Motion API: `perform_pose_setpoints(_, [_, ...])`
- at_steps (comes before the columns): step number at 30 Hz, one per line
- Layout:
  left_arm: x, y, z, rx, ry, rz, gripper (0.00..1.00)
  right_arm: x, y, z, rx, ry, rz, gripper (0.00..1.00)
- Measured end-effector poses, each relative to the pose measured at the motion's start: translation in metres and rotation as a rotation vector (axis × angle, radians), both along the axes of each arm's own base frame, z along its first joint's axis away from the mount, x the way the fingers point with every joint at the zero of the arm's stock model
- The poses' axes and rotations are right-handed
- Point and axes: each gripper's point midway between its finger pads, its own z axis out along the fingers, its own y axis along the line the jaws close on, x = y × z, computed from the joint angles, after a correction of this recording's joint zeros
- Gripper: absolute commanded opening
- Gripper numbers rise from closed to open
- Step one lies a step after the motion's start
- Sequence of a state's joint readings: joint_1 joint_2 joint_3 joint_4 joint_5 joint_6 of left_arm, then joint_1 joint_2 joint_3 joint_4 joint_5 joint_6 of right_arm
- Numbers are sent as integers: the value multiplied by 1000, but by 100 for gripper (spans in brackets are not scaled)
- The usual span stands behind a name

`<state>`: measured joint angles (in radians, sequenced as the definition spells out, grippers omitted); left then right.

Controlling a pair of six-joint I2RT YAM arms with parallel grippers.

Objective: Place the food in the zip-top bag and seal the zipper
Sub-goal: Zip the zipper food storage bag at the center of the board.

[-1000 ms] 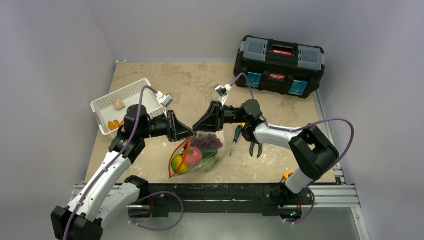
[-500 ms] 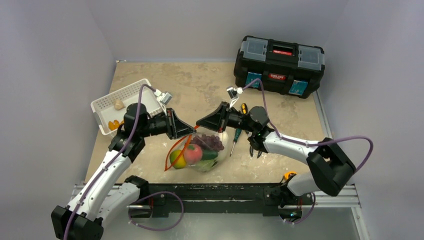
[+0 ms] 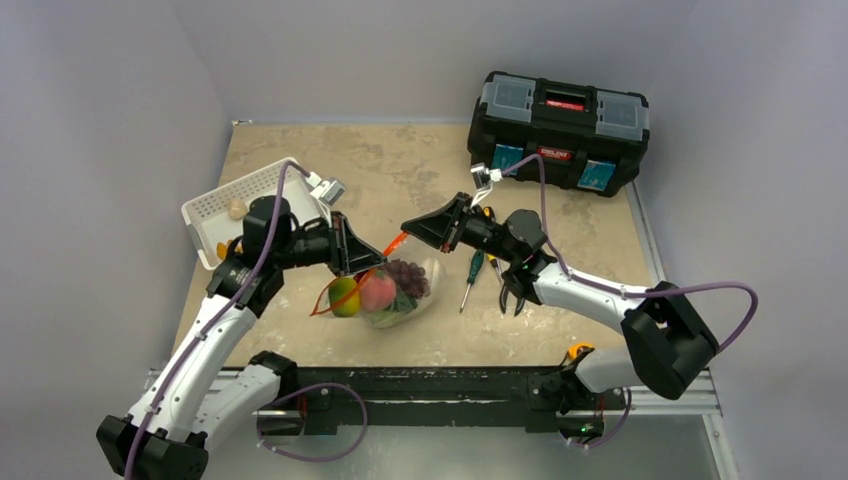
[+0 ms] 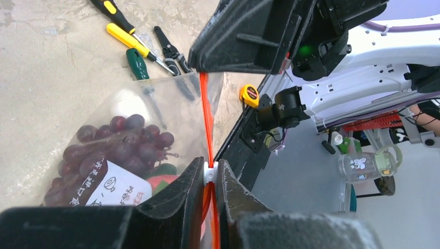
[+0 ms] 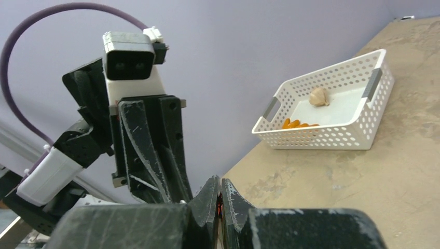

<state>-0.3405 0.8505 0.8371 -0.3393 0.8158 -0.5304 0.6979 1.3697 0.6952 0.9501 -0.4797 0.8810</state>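
The clear zip-top bag (image 3: 398, 296) hangs between my two grippers, just above the table. It holds the dark red grapes (image 3: 408, 276), the pink-red peach (image 3: 377, 292), a green-yellow round fruit (image 3: 343, 296) and green pieces (image 3: 405, 304). The orange-red zipper (image 3: 394, 244) runs taut between the grippers. My left gripper (image 4: 209, 173) is shut on the zipper at its white slider. My right gripper (image 5: 220, 188) is shut on the strip's far end. The grapes (image 4: 119, 142) and the white label (image 4: 111, 189) show through the plastic. Behind the left gripper the mouth still loops open (image 3: 330, 300).
A black toolbox (image 3: 558, 130) stands at the back right. A white slotted basket (image 3: 240, 205) with small items sits at the left. Screwdrivers (image 3: 470, 275) and pliers (image 3: 510, 295) lie right of the bag. A yellow tape measure (image 3: 575, 350) is at the front edge.
The grippers have drawn apart along the zipper: the right one moved up and right, the left one barely moved. The bag shifted left and its open loop shrank.
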Motion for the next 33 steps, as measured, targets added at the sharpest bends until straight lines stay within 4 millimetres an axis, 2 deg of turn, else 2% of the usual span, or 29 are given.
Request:
perform_pose_setpoints(4, [-4,5,-1,50,-10,-4,1,12,-9,-1,1,3,-42,0])
perform_pose_setpoints(7, [-7,9,-6,85,-3,-10,1,21,-18,-10,-8,18,-78,0])
perform_pose_setpoints(13, [-16,16,-18,154,25,-29,0,30,-29,-27,-31,50,-116,0])
perform_pose_setpoints(18, [-23,22,-21,200,30,-49,0,37,-37,-31,-35,58,-146,0])
perform_pose_setpoints(23, [-41,29,-29,252,94,-85,0,71,-62,-36,-35,65,-290,0])
perform_pose_setpoints(27, [-49,32,-33,274,120,-107,0,79,-64,-46,-76,49,-312,0])
perform_pose_setpoints(29, [-50,32,-32,272,115,-114,0,79,-55,-50,-132,29,-262,14])
perform_pose_setpoints(33, [-47,27,-32,255,123,-142,0,82,-24,-36,-241,-64,-93,58])
